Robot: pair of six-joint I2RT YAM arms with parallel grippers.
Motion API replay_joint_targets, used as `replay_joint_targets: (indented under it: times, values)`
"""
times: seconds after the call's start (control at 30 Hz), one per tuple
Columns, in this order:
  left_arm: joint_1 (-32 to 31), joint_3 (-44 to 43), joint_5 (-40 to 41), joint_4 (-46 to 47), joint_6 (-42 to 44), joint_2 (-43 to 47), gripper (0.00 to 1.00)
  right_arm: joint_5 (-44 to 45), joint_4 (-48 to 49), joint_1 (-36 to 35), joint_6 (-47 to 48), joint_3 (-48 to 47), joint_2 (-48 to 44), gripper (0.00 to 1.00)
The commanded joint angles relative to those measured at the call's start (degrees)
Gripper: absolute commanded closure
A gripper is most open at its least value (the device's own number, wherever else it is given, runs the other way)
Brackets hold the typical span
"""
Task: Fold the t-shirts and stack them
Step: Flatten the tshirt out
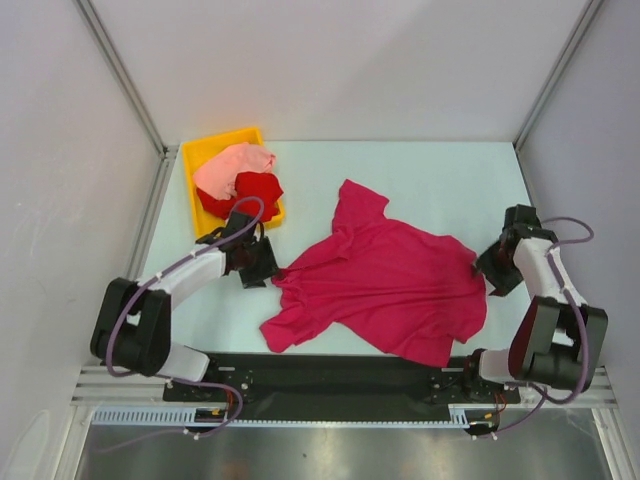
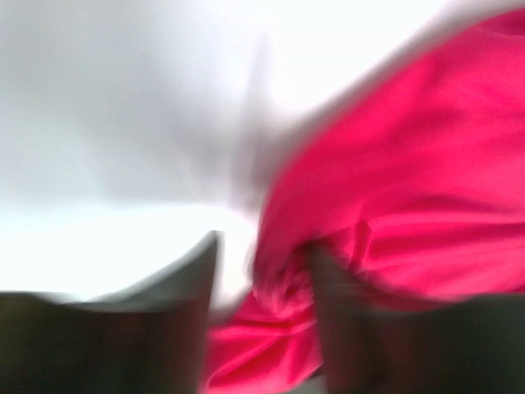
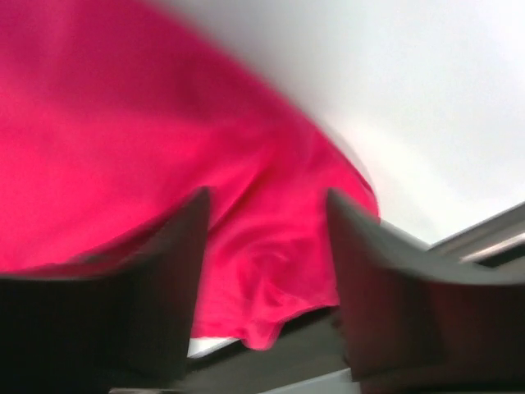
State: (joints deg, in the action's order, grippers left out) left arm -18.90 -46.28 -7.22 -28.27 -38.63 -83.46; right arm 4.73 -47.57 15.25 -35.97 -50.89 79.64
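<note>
Item: magenta t-shirt [image 1: 385, 280], crumpled, centre frame. At its left edge, left gripper [image 1: 268, 268]; at its right edge, right gripper [image 1: 487, 268]. Both have fingers apart around cloth; they are letting go of it. Step, likely: spreading flat before folding. Next: fresh grip on the cloth. Waiting: red t-shirt [image 1: 255, 190], salmon t-shirt [image 1: 232, 168], in yellow bin [image 1: 205, 150], upper left.

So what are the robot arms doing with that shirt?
The magenta shirt lies rumpled on the table. The left arm is at one side of it and the right arm at the other, jaws over the cloth; they're letting go of it. The red shirt and pale pink shirt sit heaped in the yellow bin.
</note>
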Motion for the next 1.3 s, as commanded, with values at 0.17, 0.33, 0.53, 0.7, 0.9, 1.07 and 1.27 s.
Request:
replay_joint_targets:
  times: [0.17, 0.33, 0.53, 0.7, 0.9, 1.07, 1.27]
  values:
    - [-0.1, 2.4, -5.3, -0.3, 1.1, 11.0, 0.26, 2.3, 3.2, -28.2, 12.7, -16.2, -3.1, 0.02]
    - [-0.5, 2.4, -10.4, 0.9, -1.5, 9.3, 0.43, -14.1, 12.0, -37.6, 6.0, -22.5, 9.5, 0.12]
    - [-1.1, 2.7, -7.6, 1.5, -4.2, 10.0, 0.37, -20.4, 21.1, -43.5, -1.3, -24.3, 21.0, 0.30]
    - [-1.1, -0.1, -3.7, -2.1, -3.6, 10.3, 0.46, -20.0, 21.6, -45.8, -4.5, -27.1, 27.5, 0.59]
    - [-1.1, -1.5, 0.3, -5.6, -1.4, 11.7, 0.50, -20.2, 23.4, -46.2, -4.5, -27.2, 29.5, 0.44]
    - [-1.1, -2.4, 1.9, -7.6, 0.2, 11.6, 0.53, -19.6, 22.3, -47.3, -4.9, -29.1, 31.4, 0.38]
    - [-1.1, -4.0, 3.9, -9.7, 1.8, 10.3, 0.57, -17.3, 16.2, -48.6, -4.6, -36.4, 37.2, 0.42]
